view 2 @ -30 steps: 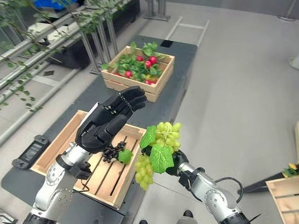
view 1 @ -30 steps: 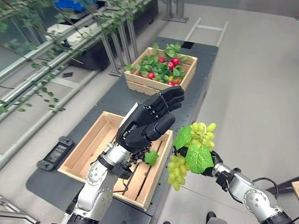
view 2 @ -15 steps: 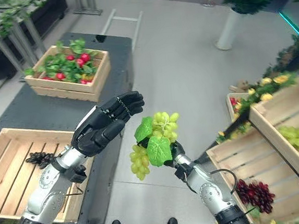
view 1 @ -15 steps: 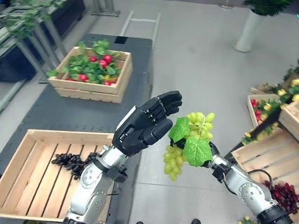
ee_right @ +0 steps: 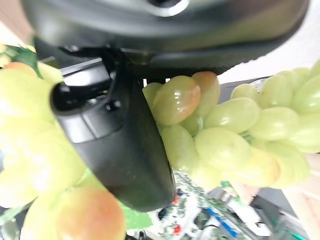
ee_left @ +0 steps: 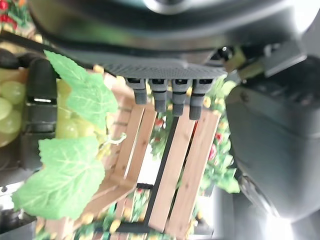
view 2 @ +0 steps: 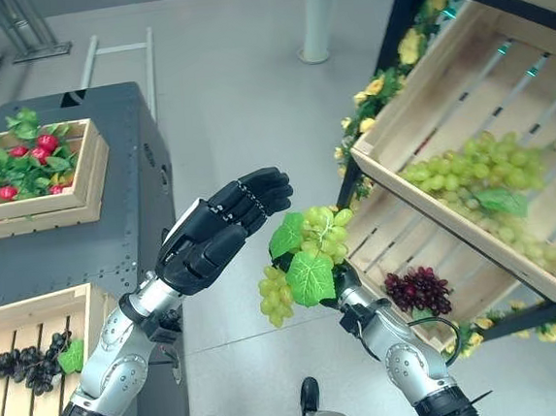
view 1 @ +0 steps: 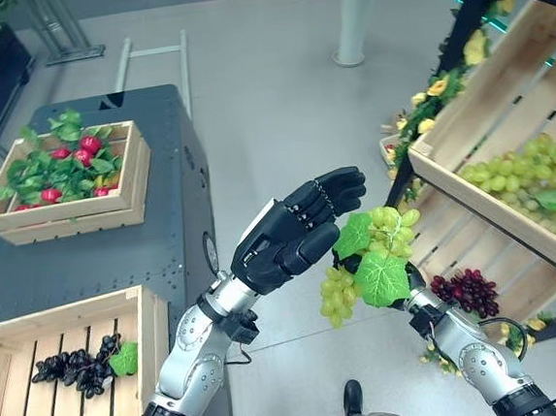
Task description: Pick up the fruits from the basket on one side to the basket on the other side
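- Left eye view: your right hand (view 1: pixel 409 284) is wrapped round a green grape bunch (view 1: pixel 366 264), carried in the air over the floor. The bunch hangs roughly upright, long axis top to bottom, leaves facing you. The slanted shelf crate (view 1: pixel 471 186) with loose green grapes (view 1: pixel 518 172) lies up and to the right of the bunch, near but apart. The right arm is the nearer one to that crate.
- Left eye view: your left hand (view 1: pixel 295 231) is raised just left of the bunch, fingers straight, holding nothing. It looks apart from the leaves, but I can't tell for sure.
- Right eye view: same layout. Dark purple grapes (view 2: pixel 417 288) lie in the lower shelf crate, right of the bunch. The flat crate (view 2: pixel 36 331) with black grapes (view 2: pixel 24 364) is well left of the bunch. The crate of red fruit (view 2: pixel 31 171) is far up-left.
- Left wrist view: straight fingers (ee_left: pixel 162 95) grip nothing; the bunch's leaves (ee_left: pixel 75 145) are beside the hand.
- Right wrist view: thumb (ee_right: pixel 112 145) is pressed into the grapes, a firm hold.
- Judgement: to drop it off, go right and up toward the shelf crate.
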